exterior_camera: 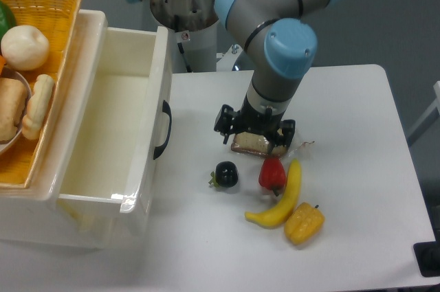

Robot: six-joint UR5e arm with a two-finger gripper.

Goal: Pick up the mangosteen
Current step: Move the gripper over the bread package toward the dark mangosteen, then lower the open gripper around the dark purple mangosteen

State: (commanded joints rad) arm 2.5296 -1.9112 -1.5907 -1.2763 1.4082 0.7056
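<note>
Partly hidden fingers (252,146), mangosteen (225,174) fully visible

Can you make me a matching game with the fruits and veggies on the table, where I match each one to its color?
Things:
1. mangosteen
2. banana
3. small pepper beside the banana's upper end
4. pepper nearest the table's front edge

Colors:
A. red
B. orange-yellow
C. black-purple
D. yellow

Pairs: 1-C, 2-D, 3-A, 4-B
</note>
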